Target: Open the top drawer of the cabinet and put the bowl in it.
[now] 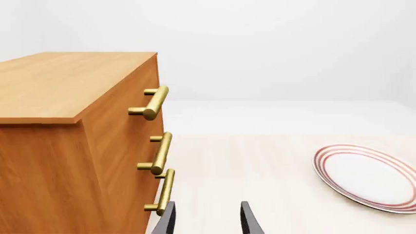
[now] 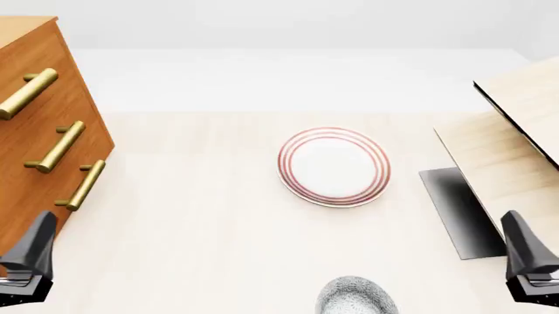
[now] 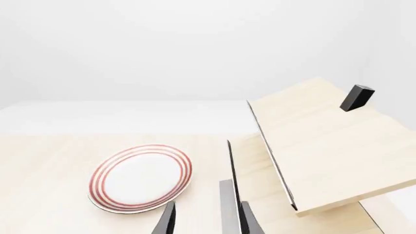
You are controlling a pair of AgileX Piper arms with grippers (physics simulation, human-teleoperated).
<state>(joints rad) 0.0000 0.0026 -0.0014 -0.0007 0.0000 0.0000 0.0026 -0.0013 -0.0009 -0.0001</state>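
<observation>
The orange-brown cabinet (image 2: 26,196) stands at the left of the table, its three drawers all shut. The top drawer (image 2: 63,75) carries a brass bar handle (image 2: 26,93), also seen in the left wrist view as the uppermost handle (image 1: 155,102). The speckled bowl (image 2: 354,296) sits at the near edge, centre, upright and partly cut off by the frame. My left gripper (image 2: 33,252) hovers open at the near left, in front of the cabinet's lowest drawer. My right gripper (image 2: 524,258) is open at the near right. Neither holds anything.
A white plate with red rings (image 2: 333,166) lies mid-table, beyond the bowl. A pale light-wood structure with a black edge (image 2: 515,137) stands at the right, with a dark panel (image 2: 459,209) at its foot. Two lower drawer handles (image 1: 159,153) sit below the top one.
</observation>
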